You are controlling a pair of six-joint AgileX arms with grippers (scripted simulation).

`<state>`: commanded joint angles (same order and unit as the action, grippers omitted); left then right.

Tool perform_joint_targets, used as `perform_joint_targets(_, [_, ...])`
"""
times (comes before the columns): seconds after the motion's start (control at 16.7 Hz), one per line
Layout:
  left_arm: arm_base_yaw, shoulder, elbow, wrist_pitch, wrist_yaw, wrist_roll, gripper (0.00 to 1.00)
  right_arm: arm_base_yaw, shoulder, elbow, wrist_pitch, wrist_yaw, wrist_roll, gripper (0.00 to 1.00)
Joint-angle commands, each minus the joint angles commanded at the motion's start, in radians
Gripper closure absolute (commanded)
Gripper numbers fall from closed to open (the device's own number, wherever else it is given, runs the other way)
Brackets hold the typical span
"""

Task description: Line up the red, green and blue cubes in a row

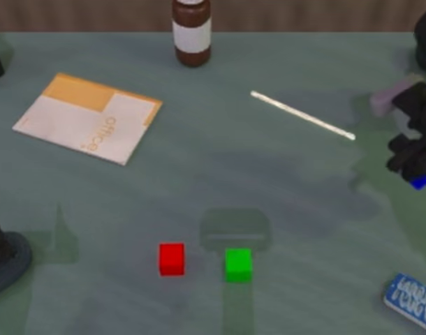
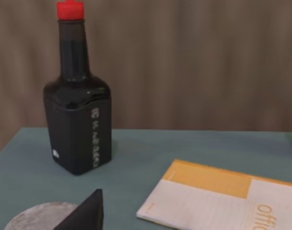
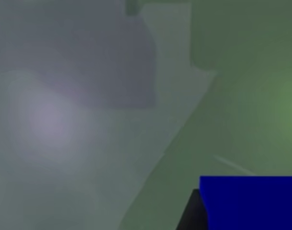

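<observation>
Blue cube (image 3: pixel 249 201) gripped in right jaws (image 1: pixel 417 174) at right edge — red cube (image 1: pixel 172 259), green cube (image 1: pixel 238 264) sit mid-table.

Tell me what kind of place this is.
Probably a rendered tabletop test scene: a green table against a plain wall, strewn with unrelated props such as a brown jar, an office booklet and small red and green cubes.

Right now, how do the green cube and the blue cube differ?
The green cube rests on the table beside the red cube; the blue cube is held aloft in the right gripper at the table's right edge. Green shows whole, blue mostly hidden. Both look plain and matte.
</observation>
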<state>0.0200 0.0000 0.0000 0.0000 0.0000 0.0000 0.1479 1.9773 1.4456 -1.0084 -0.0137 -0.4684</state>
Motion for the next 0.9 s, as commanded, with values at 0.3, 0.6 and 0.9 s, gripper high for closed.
perform_joint_targets(0.3, [0.000,0.000,0.000,0.000,0.000,0.000,0.00,0.170,-0.015,-0.019,-0.024,0.009,0.365,1.00])
perform_joint_targets(0.6, [0.000,0.000,0.000,0.000,0.000,0.000,0.00,0.368,-0.055,-0.061,-0.042,0.017,0.828,1.00])
perform_joint_targets(0.9, [0.000,0.000,0.000,0.000,0.000,0.000,0.00,0.511,-0.113,-0.093,-0.035,0.029,1.111,1.00])
